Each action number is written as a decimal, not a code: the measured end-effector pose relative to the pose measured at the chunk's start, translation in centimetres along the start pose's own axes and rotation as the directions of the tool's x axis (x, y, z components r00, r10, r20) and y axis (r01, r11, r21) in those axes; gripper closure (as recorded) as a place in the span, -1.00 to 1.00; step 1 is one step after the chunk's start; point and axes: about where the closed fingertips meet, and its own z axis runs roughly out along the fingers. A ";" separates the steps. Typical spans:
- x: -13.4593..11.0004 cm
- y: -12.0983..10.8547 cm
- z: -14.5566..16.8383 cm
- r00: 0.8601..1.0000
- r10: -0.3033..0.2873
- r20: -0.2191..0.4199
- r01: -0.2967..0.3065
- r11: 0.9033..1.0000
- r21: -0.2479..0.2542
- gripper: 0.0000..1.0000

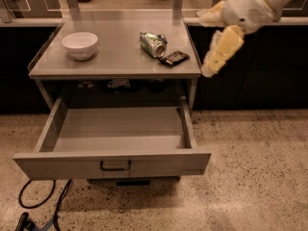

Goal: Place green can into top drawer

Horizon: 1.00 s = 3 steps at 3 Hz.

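The green can lies on its side on the grey tabletop, right of centre, touching nothing but the surface. A flat dark snack packet lies just to its right. The top drawer is pulled fully out below the tabletop; nothing shows inside it, and a small dark handle sits at its front centre. My gripper hangs in the air off the table's right edge, to the right of the can, pale yellow and pointing down-left, holding nothing.
A white bowl stands at the tabletop's left. Small items lie in the shadowed shelf under the top. Dark cabinets line the back wall. Black cables lie on the speckled floor at the lower left.
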 end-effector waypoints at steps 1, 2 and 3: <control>-2.8 -4.1 6.7 0.999 0.037 0.017 -0.035 0.991 -0.126 -1.00; -5.9 -6.1 8.8 0.999 0.005 0.041 -0.001 0.993 -0.115 -1.00; -6.0 -6.6 9.3 0.999 0.012 0.044 -0.008 0.995 -0.103 -1.00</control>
